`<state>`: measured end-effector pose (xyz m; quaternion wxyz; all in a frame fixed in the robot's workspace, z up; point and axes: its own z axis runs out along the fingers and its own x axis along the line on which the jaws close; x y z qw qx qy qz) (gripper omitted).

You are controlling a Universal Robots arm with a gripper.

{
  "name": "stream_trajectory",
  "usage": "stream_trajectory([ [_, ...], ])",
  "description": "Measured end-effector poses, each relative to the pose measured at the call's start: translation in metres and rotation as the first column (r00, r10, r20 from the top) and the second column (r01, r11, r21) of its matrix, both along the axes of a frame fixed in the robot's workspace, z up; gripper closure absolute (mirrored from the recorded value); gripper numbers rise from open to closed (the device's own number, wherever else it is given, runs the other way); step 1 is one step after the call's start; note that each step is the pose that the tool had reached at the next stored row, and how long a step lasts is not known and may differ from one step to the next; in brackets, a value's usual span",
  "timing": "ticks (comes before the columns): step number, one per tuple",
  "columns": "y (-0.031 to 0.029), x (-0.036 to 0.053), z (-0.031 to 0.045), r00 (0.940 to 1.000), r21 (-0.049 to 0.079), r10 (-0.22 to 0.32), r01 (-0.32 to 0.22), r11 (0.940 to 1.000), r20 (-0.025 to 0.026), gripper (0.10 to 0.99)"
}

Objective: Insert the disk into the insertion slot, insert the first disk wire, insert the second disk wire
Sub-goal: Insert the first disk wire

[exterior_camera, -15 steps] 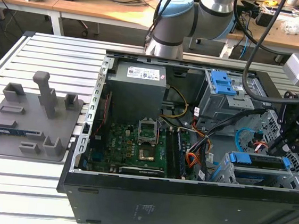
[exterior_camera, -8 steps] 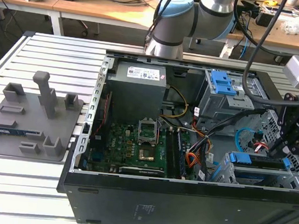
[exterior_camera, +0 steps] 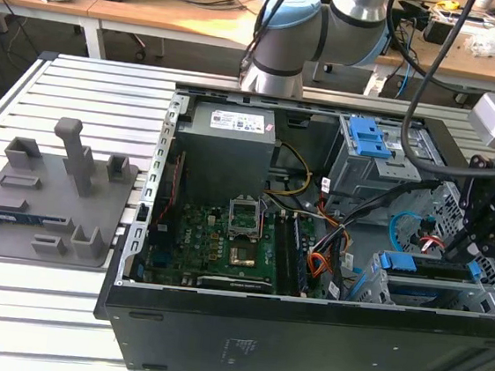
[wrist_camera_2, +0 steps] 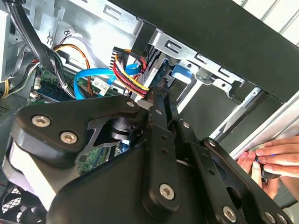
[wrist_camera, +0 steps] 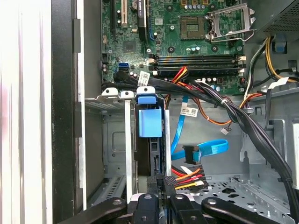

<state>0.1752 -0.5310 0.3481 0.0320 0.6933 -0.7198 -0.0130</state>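
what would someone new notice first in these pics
The open black computer case on the slatted table dominates the exterior view, its green motherboard bare. In the first wrist view the disk, framed in bright blue, stands in the insertion slot, and the gripper is right by the first disk wire, with the second disk wire arching nearby. In the second wrist view a person's hand is at the case's outer edge.

The arm (exterior_camera: 354, 11) is built of smooth silver-grey tubes joined by rounded housings with light-blue caps (exterior_camera: 292, 17), and thick black cables (exterior_camera: 415, 79) loop beside it. The tool (wrist_camera_2: 161, 91) is matte black throughout, made of flat angular link plates (wrist_camera_2: 70, 126) with rounded corners, fastened by bright silver socket-head screws (wrist_camera_2: 69, 137), with a pale grey block (wrist_camera_2: 18, 163) at its side
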Motion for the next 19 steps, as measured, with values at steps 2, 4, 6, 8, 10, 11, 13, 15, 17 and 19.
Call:
stream_trajectory([
  [2,0.0000,0.0000,-0.0007,1.0000,0.000,0.000,0.000,1.0000,0.0000,0.922],
  [4,0.0000,0.0000,-0.0013,1.0000,0.000,0.000,0.000,1.0000,0.0000,0.922],
  [6,0.0000,0.0000,-0.0020,1.0000,0.000,0.000,0.000,1.0000,0.0000,0.922],
  [8,0.0000,0.0000,-0.0026,1.0000,0.000,0.000,0.000,1.0000,0.0000,0.922],
  [10,0.0000,0.0000,-0.0033,1.0000,0.000,0.000,0.000,1.0000,0.0000,0.922],
  [11,0.0000,0.0000,-0.0037,1.0000,0.000,0.000,0.000,1.0000,0.0000,0.922],
  [13,0.0000,0.0000,-0.0051,1.0000,0.000,0.000,0.000,1.0000,0.0000,0.922],
  [15,0.0000,0.0001,-0.0108,1.0000,0.000,0.000,0.000,1.0000,0.0000,0.922],
  [17,0.0001,0.0001,-0.0065,1.0000,0.000,0.000,0.000,1.0000,0.0000,0.671],
  [19,0.0017,0.0000,0.0145,1.0000,-0.002,0.000,0.000,1.0000,0.0000,0.545],
])
